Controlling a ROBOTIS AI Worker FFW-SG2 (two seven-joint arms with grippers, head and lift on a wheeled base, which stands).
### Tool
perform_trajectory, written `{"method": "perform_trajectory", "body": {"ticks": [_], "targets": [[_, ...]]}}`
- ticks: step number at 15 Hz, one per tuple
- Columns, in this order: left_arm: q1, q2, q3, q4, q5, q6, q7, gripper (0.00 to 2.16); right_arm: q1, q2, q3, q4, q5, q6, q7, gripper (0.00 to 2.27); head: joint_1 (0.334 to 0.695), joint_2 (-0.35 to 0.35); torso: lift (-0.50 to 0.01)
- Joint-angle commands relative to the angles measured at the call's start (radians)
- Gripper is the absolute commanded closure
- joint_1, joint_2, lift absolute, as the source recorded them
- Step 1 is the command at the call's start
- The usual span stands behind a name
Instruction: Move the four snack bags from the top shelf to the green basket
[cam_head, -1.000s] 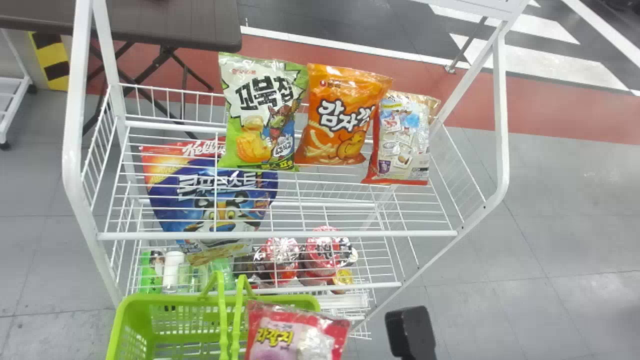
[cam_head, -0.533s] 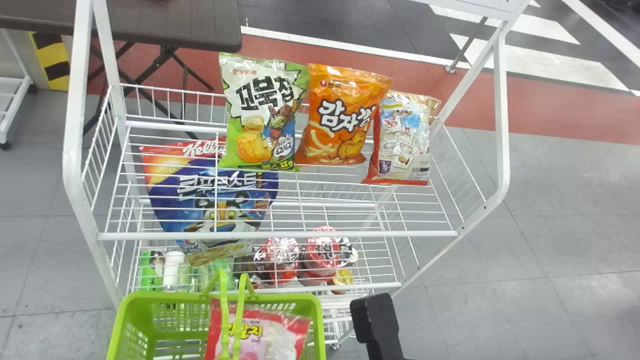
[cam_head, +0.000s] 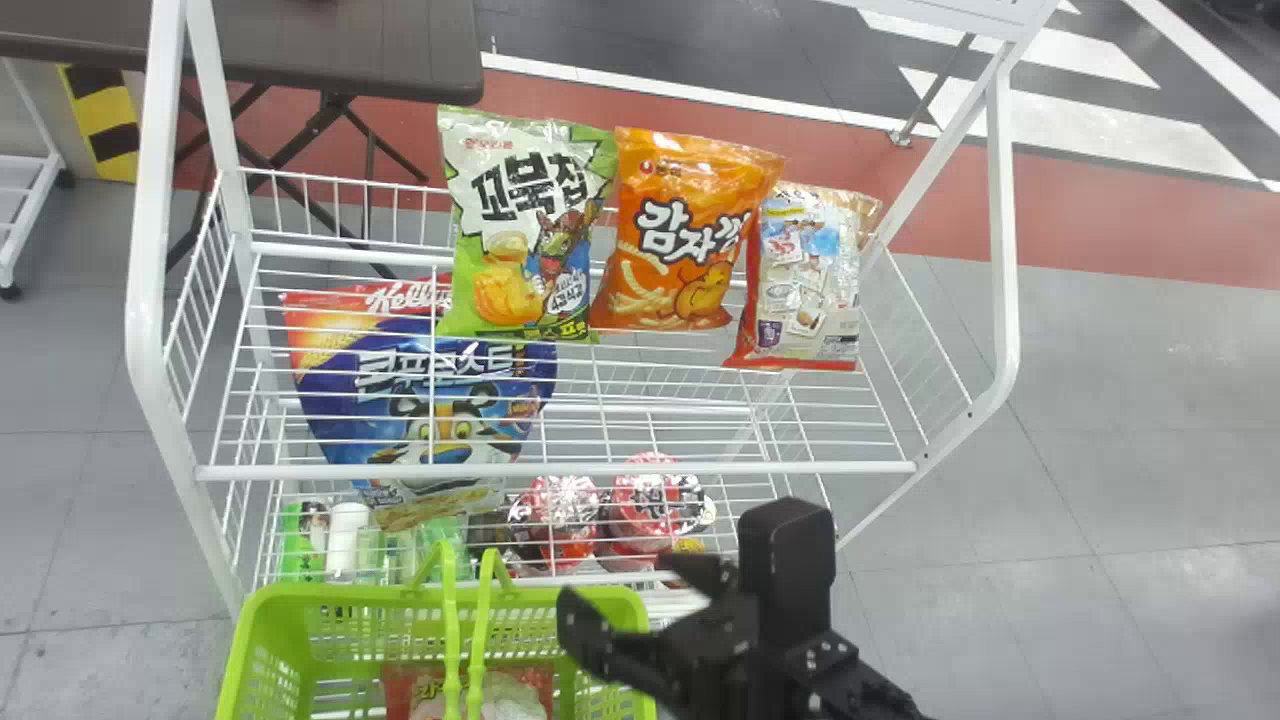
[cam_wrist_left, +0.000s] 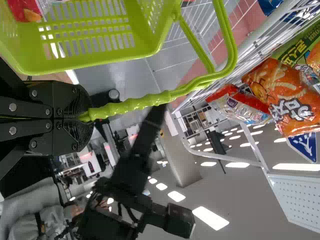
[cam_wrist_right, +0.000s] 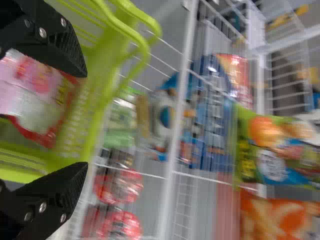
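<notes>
While your left gripper (cam_wrist_left: 82, 119) clamps the green plastic basket (cam_head: 320, 596)'s handle (cam_wrist_left: 135, 104), your right gripper (cam_head: 678, 570) gapes, empty, near the yellow-lettered red-and-pink bag (cam_head: 515, 695) inside, with black-lettered green bag (cam_head: 515, 225), white-lettered orange bag (cam_head: 680, 230) and red-and-white bag (cam_head: 805, 280) on the top shelf (cam_head: 550, 468).

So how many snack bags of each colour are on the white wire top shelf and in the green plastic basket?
Green-and-white plastic bag, top shelf: 1
Orange plastic bag, top shelf: 1
Red-and-white plastic bag, top shelf: 1
Red-and-pink plastic bag, basket: 1
Total: 4
</notes>
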Motion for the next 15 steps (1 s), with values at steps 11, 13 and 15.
{"method": "perform_trajectory", "body": {"ticks": [11, 13, 15], "targets": [[-0.019, 0.023, -0.024, 0.024, -0.009, 0.000, -0.009, 1.78, -0.603, 0.042, 0.121, 0.553, -0.012, -0.224, -0.199, 0.09, 0.695, -0.263, 0.000], [-0.033, 0.032, -0.024, 0.044, 0.003, 0.000, -0.014, 1.78, -0.695, 0.049, 0.132, 0.672, -0.009, -0.218, -0.202, 0.09, 0.695, -0.214, 0.000], [-0.039, 0.037, -0.022, 0.052, 0.011, 0.000, -0.017, 1.78, -0.764, 0.049, 0.133, 0.760, -0.018, -0.218, -0.219, 0.09, 0.695, -0.194, 0.000]]}}
